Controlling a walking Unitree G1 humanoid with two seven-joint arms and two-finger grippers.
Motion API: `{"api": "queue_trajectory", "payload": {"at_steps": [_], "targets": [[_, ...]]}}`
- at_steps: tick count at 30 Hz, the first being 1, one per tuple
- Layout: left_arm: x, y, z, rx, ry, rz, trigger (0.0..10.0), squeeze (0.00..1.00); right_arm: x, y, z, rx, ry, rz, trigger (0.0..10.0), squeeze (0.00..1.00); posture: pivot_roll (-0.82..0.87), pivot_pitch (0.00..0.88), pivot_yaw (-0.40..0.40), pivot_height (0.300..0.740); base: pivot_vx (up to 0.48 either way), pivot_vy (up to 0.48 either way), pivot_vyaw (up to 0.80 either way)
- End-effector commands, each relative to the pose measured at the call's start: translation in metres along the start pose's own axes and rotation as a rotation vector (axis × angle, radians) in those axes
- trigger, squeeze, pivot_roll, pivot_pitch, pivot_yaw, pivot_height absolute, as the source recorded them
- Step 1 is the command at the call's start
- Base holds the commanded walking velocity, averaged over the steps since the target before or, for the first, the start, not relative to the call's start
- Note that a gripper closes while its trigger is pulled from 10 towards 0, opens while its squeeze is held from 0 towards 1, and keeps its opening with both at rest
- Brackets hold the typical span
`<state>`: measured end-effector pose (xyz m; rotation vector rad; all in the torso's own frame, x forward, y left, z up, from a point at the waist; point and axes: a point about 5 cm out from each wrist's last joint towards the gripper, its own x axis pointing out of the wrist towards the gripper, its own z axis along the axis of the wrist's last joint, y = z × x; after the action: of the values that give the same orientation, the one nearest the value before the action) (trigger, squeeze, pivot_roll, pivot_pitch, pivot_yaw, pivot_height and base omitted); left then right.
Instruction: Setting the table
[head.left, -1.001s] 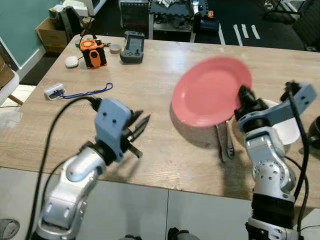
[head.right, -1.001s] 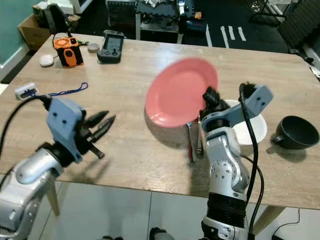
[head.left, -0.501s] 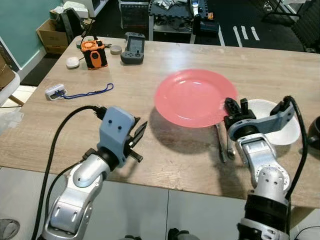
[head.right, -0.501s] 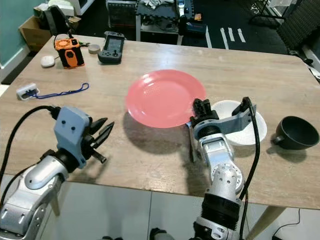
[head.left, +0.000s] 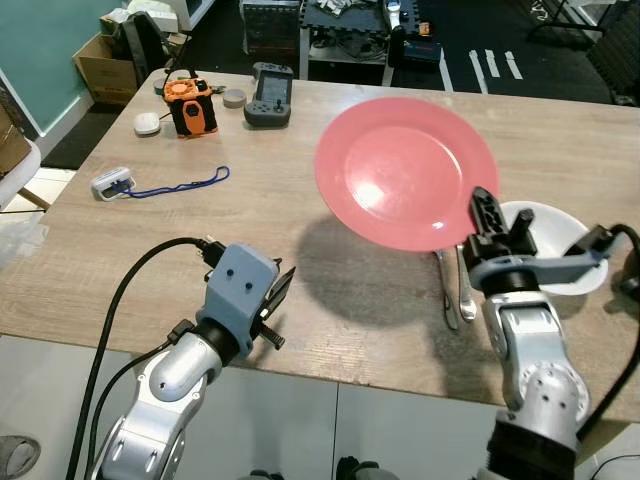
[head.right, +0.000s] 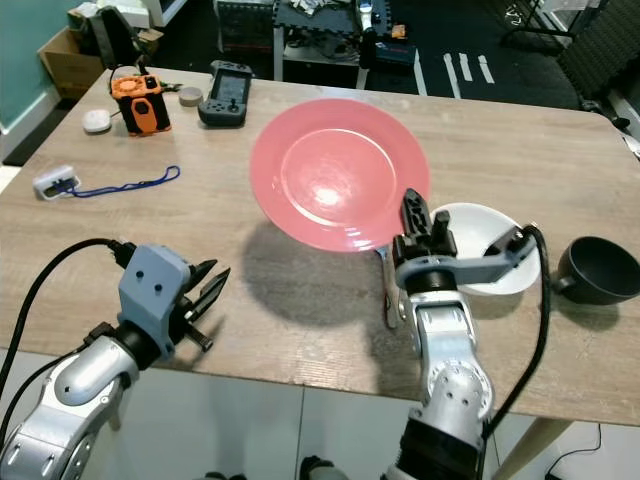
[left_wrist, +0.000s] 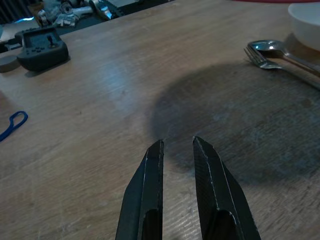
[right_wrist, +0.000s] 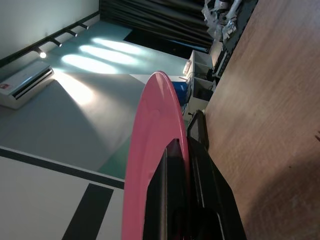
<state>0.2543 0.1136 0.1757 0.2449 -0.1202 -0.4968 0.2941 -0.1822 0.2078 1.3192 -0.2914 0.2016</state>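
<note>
Left eye view: the right hand (head.left: 487, 212) grips the near rim of the plate (head.left: 405, 170), holding it tilted in the air above the bench (head.left: 250, 230), face toward the camera. Under its near edge lie a fork (head.left: 443, 290) and spoon (head.left: 464, 290), with a bowl (head.left: 555, 245) just beside them. The left hand (head.left: 277, 300) hovers low at the bench's near edge, well apart from the plate.

Right eye view: a dark cup (head.right: 598, 268) sits to the right of the bowl. To set the plate well, it should probably be levelled first, then lowered onto bare wood beside the cutlery, not on it.

Left wrist view: the left hand's fingers (left_wrist: 150, 190) stand narrowly apart, gripping nothing, above the plate's shadow.

Right wrist view: the plate's rim runs edge-on between the right hand's clamped fingers (right_wrist: 172, 200).
</note>
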Motion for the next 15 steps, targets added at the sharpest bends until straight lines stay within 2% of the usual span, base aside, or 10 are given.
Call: {"api": "queue_trajectory", "payload": {"at_steps": [1,4,7,11,14,15], "targets": [[-0.005,0.001,0.001,0.005,-0.001,0.001,10.0,0.0,-0.008,0.0,-0.006,0.026,0.017,0.017,10.0,0.0,-0.01,0.069,0.037,0.74,0.0,0.0,0.0],[-0.011,0.005,0.004,0.015,-0.014,0.002,10.0,0.0,-0.019,-0.005,-0.01,-0.004,0.058,0.021,10.0,0.0,-0.01,0.06,0.032,0.74,0.0,0.0,0.0],[-0.012,0.007,0.006,0.008,-0.024,0.018,10.0,0.0,-0.021,-0.006,-0.011,-0.051,0.09,0.04,10.0,0.0,-0.01,0.054,0.028,0.74,0.0,0.0,0.0],[-0.011,0.006,0.005,-0.013,-0.028,0.038,10.0,0.0,-0.021,-0.007,-0.013,-0.069,0.101,0.044,10.0,0.0,-0.01,0.05,0.026,0.74,0.0,0.0,0.0],[-0.009,0.006,0.004,-0.048,-0.027,0.074,10.0,0.0,-0.019,-0.01,-0.015,-0.075,0.108,0.038,10.0,0.0,-0.01,0.041,0.022,0.74,0.0,0.0,0.0],[-0.01,0.007,0.002,-0.048,-0.033,0.135,10.0,0.0,-0.019,-0.013,-0.015,-0.083,0.116,0.038,10.0,0.0,-0.01,0.029,0.022,0.74,0.0,0.0,0.0]]}}
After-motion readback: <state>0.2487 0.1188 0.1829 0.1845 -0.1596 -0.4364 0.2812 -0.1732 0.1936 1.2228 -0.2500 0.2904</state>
